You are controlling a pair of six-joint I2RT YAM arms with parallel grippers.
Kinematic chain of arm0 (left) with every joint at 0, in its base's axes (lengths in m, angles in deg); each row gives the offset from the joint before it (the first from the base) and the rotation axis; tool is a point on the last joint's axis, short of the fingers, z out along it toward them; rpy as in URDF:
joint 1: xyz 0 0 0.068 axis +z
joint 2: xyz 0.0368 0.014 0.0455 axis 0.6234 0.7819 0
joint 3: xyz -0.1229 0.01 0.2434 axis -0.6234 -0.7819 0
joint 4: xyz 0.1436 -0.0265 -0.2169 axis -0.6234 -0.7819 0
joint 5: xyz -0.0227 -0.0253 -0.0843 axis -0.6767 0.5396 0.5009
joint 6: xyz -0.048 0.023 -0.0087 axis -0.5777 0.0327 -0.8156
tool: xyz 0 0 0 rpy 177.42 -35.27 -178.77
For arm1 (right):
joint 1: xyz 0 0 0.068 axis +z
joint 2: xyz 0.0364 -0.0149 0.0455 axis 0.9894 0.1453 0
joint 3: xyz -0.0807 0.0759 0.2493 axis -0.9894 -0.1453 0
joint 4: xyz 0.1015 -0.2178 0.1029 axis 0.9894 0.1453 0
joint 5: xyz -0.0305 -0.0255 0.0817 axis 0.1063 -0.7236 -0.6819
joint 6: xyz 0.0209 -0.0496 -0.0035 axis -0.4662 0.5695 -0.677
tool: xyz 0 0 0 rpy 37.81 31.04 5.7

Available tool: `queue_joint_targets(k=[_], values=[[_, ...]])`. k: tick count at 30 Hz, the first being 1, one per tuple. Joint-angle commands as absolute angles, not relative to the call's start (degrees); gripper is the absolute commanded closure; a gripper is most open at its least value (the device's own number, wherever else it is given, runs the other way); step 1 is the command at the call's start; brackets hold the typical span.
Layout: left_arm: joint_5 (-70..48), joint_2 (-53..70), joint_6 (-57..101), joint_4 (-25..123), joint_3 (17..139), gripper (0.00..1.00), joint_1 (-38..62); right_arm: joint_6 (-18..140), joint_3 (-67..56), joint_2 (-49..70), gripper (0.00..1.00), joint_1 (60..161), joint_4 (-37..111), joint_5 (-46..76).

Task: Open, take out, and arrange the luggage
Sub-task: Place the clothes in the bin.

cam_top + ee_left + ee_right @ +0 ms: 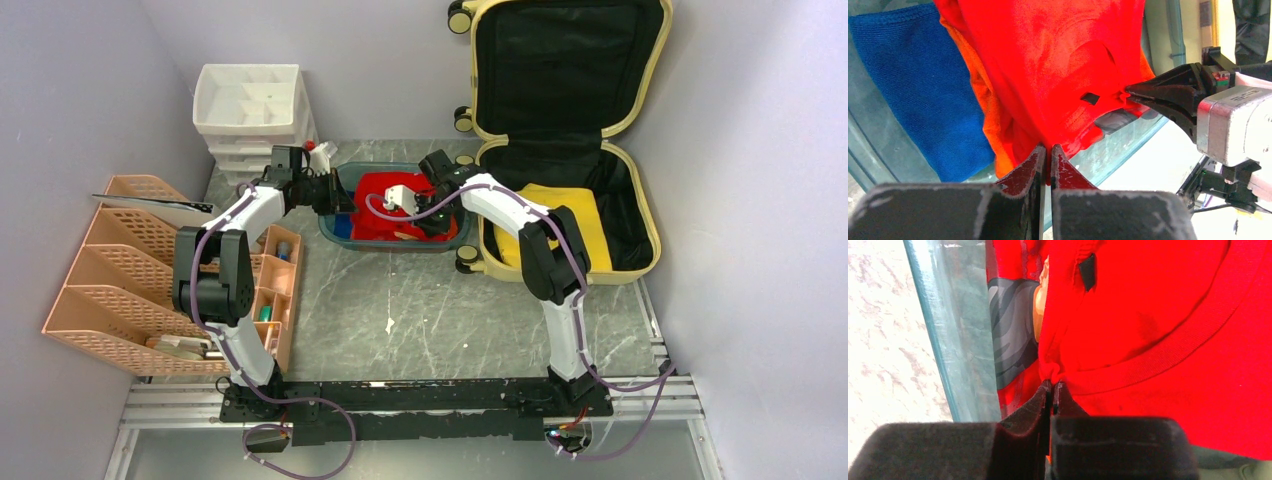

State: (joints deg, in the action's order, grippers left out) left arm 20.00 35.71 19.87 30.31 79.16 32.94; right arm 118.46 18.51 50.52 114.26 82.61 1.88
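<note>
The luggage lies open at the far right corner of the bench, lid standing upright. Left pincer and right pincer are each clenched on a red garment (over the teal tray, mid far edge, just beside the luggage).

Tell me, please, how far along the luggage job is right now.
Done: the luggage is open, its lid up. In hand: the left end effector and right end effector are both shut on a red garment at the tray, which also holds a blue cloth. Left: a yellow item lies in the luggage's lower half, not yet taken out, and the arranging looks unfinished.
</note>
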Motion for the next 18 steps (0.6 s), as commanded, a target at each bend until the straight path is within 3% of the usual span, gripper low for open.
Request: queue_joint_targets(k=[1, 18], values=[[23.21, 33.82, 17.61, 33.04, 79.37, 0.95, 33.03, 118.61, 20.60, 48.63, 1.00, 114.51, 82.81, 3.54], [27.34, 33.07, 9.00, 37.76, 76.45, 0.95, 35.42, 122.64, 24.71, 43.11, 1.00, 111.23, 86.98, 9.82]])
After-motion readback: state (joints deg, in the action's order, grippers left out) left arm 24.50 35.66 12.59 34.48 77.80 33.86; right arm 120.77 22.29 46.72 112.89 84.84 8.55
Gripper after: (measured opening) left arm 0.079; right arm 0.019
